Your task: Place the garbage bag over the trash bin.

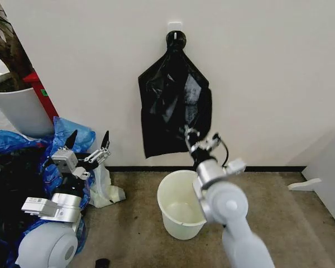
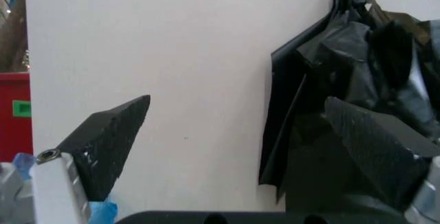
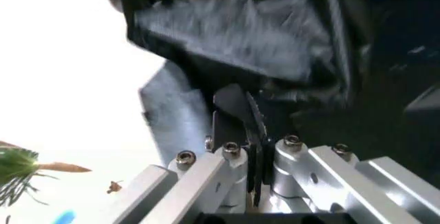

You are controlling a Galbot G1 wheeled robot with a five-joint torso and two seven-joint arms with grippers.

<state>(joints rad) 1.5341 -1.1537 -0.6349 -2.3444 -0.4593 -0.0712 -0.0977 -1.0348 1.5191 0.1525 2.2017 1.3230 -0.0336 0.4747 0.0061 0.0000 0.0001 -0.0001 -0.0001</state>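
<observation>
Two arms up: right gripper [image 1: 201,143] at frame centre, jaws pressed together at garbage bag [image 1: 173,106] lower hem, whether pinching film unclear; trash bin [image 1: 180,204] directly below; left gripper [image 1: 89,142] spread, far left.

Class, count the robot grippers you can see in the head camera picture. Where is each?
2. The left gripper is open, raised beside the blue bags. The right gripper is shut, up against the garbage bag hanging above the trash bin.

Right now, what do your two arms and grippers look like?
Both arms are glossy white with silver metal wrist sections. The left gripper has pointed black wedge fingers. The right gripper has slim black fingers on silver bolted links, with a black cable looping beside its wrist.
</observation>
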